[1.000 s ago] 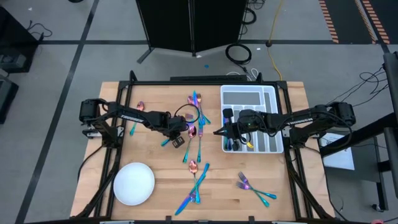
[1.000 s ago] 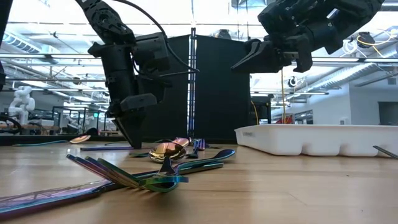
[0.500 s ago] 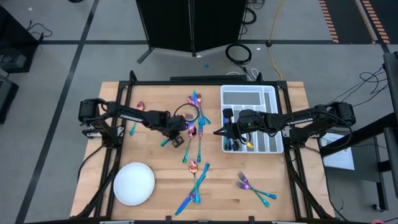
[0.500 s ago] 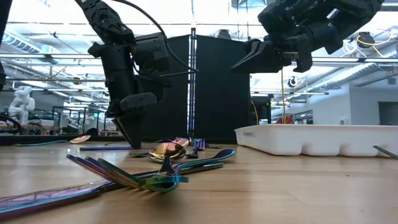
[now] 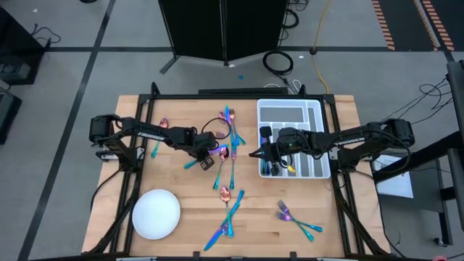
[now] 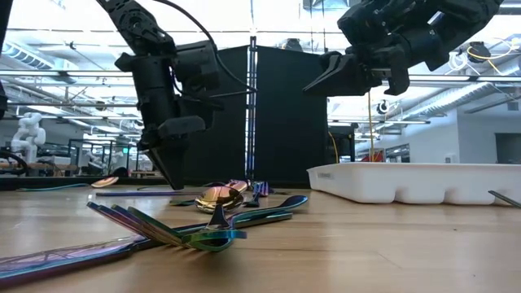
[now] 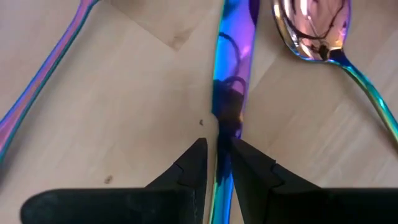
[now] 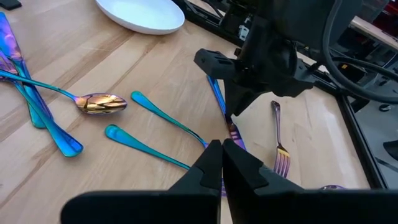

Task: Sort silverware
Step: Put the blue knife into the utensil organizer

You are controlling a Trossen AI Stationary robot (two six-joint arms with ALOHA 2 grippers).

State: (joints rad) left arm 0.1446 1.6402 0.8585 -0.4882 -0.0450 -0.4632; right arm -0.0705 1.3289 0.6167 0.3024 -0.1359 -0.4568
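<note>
Silverware [image 5: 230, 206] lies scattered across the wooden table; nearest the front sit forks [image 5: 293, 217] and spoons. Mid-table, the left gripper [image 7: 217, 163] pinches a blue-purple knife [image 7: 229, 81] and has begun lifting it. Farther off, the right gripper [image 5: 255, 154] hovers clenched, empty, beside the white divided tray [image 5: 320, 145].

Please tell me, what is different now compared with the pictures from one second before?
The left gripper, shut on a knife, has risen a little, lifting the knife's gripped end off the table. The right gripper stayed shut, raised beside the tray. The plate and the other silverware did not move.
</note>
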